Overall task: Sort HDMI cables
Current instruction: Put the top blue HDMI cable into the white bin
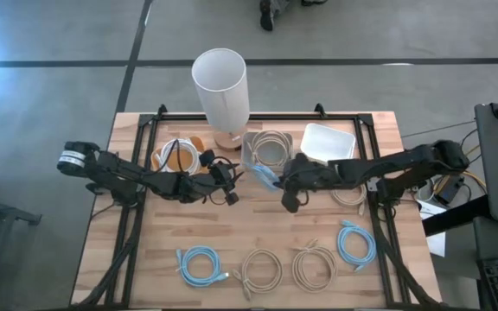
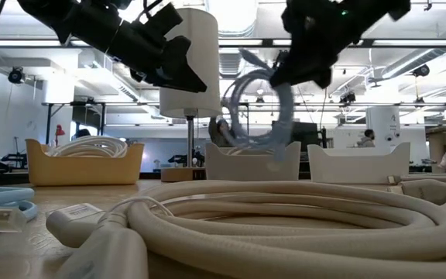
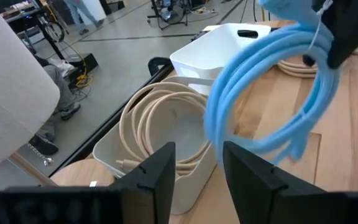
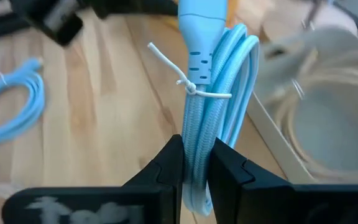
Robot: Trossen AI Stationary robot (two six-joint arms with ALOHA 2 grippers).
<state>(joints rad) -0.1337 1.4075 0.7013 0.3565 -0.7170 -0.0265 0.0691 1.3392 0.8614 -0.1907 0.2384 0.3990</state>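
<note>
My right gripper (image 1: 285, 183) is shut on a light blue HDMI cable coil (image 1: 264, 176), which hangs in the air by the near edge of the grey tray (image 1: 251, 161); that tray holds a beige coil (image 1: 271, 147). My left gripper (image 3: 197, 180) is open, just left of the blue coil (image 3: 272, 93), and touches nothing. An orange tray (image 1: 157, 159) holds a white coil (image 1: 180, 155). Two light blue coils (image 1: 201, 263) (image 1: 355, 244) and two beige coils (image 1: 262, 269) (image 1: 316, 266) lie flat on the near part of the table. Another beige coil (image 1: 348, 196) lies under the right arm. My right gripper pinches the light blue coil's bundled strands (image 4: 197, 127) between its two fingers (image 4: 166, 168), just below the white twist tie (image 4: 194, 90), beside the plug (image 4: 199, 31). The fingers reach in from the table's right, across the strands. The coil (image 2: 258, 112) is lifted clear, its loop upright below the gripper.
A tall white cylinder (image 1: 221, 86) stands on a round wooden base at the far edge, between the orange and grey trays. A white tray (image 1: 327, 142) sits right of the grey one. The middle of the wooden table (image 1: 258, 225) is bare. Black frame rails run along the table's sides.
</note>
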